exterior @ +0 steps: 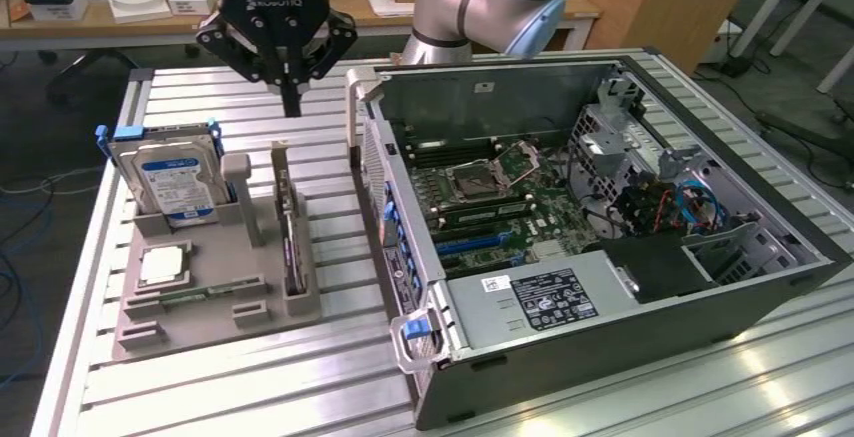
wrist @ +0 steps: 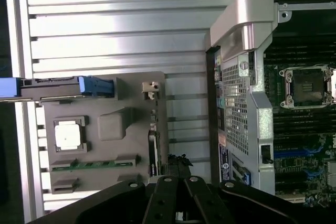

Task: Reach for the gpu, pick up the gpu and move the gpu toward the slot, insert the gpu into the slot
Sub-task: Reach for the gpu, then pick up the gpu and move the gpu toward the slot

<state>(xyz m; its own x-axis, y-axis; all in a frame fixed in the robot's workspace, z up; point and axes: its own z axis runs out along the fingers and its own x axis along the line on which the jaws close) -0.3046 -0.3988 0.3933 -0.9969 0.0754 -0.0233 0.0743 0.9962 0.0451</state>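
The gpu (exterior: 288,232) is a thin dark card standing on edge in the right-hand groove of a grey holder (exterior: 147,322). In the wrist view the gpu (wrist: 153,150) is a narrow dark strip at the holder's edge. My gripper (exterior: 291,105) hangs above the far end of the card, apart from it, its fingers shut and holding nothing. In the wrist view the gripper (wrist: 177,178) has its black fingers meeting just beyond the card's end. The blue slot (exterior: 470,243) lies on the motherboard inside the open computer case (exterior: 747,297), beside the holder.
The holder also carries a blue-labelled hard drive (exterior: 174,182), a square processor chip (exterior: 163,265) and a green memory stick (exterior: 200,292). The case's side wall (exterior: 380,187) rises between holder and motherboard. A cluttered desk stands behind the ribbed metal table (exterior: 227,387).
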